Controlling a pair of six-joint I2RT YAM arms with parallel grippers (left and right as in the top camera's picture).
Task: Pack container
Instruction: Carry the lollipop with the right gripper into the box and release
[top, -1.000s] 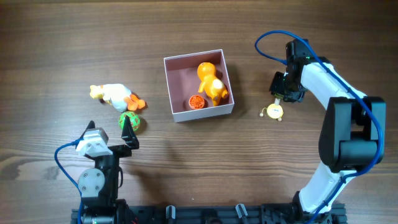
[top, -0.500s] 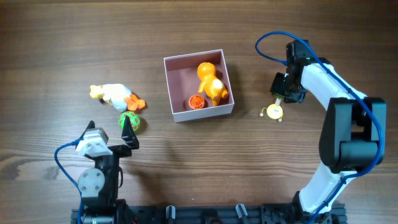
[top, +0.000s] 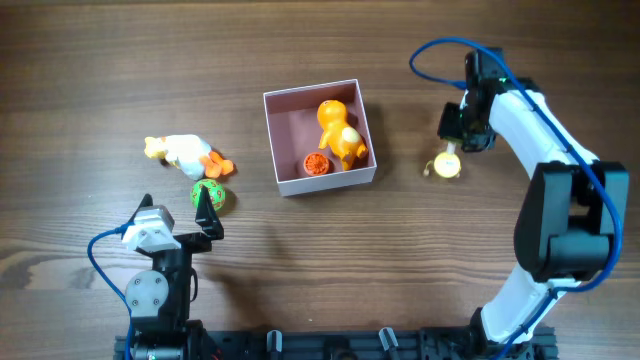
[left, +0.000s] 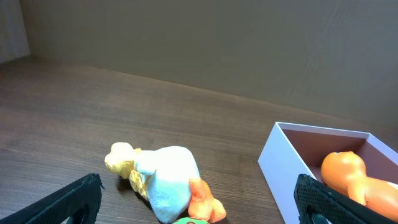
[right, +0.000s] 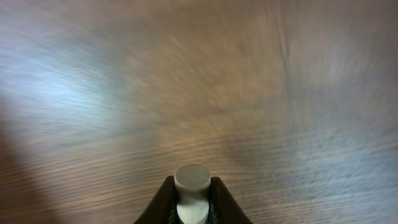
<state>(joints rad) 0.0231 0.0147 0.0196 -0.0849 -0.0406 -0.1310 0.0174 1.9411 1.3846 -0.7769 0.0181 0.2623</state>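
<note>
With your right end effector (right: 191, 188) pinching the yellow toy (top: 447, 165), lift clear, move left to the container (top: 330, 181), release low inside.

Container (top: 290, 120) ctr: figurine (top: 340, 135) + small round toy (top: 315, 165) inside. Plush (top: 183, 153) + ball (top: 209, 194) to its left, peg toy (top: 446, 165) to its right.

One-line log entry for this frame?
left gripper: open | right gripper: shut on yellow toy, right of container | inside: orange toy | outside: duck, green ball
</note>
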